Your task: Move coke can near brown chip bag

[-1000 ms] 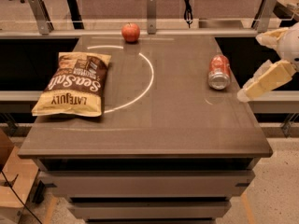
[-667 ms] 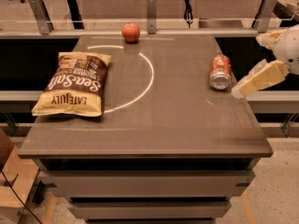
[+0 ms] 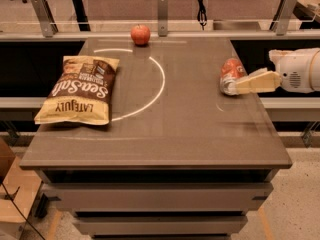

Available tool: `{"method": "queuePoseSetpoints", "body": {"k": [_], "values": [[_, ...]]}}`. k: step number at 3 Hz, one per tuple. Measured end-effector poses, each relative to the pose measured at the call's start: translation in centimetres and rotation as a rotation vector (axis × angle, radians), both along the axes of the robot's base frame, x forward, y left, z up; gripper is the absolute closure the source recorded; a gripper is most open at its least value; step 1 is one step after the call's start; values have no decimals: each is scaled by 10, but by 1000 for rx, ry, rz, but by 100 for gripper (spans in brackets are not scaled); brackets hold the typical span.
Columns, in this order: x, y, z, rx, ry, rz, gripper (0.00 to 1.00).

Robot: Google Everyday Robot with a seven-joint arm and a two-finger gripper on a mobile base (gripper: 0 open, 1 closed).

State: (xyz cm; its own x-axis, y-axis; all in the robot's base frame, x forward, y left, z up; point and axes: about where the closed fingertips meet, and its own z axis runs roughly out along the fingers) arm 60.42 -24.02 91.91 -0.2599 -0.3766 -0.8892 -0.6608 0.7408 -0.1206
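Note:
The coke can (image 3: 230,72) lies on its side at the right of the table, silver end toward the front. The brown chip bag (image 3: 77,90) lies flat at the left of the table, far from the can. My gripper (image 3: 256,82) reaches in from the right edge, low over the table. Its cream tip is right against the can's front right side. Whether it touches the can cannot be told.
A red apple (image 3: 140,34) sits at the back middle of the brown table (image 3: 165,139). A white arc is painted on the tabletop between bag and can. A rail with metal posts runs behind the table. A cardboard box (image 3: 12,194) stands on the floor at the lower left.
My gripper has moved left, in from beyond the table's right edge, up to the can. The can has shifted slightly left; the bag and apple have not moved.

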Motion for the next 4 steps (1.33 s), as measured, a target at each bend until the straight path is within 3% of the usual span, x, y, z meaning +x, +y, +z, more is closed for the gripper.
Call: {"method": "queuePoseSetpoints", "body": {"k": [1,2,3,4], "values": [[32,-9,-15,84,-30,-97,0],[56,-10,-33,117,-14,-139,0],[68,2,-48,125,18,-139,0],[73,14,-61,129,52,-134,16]]}}
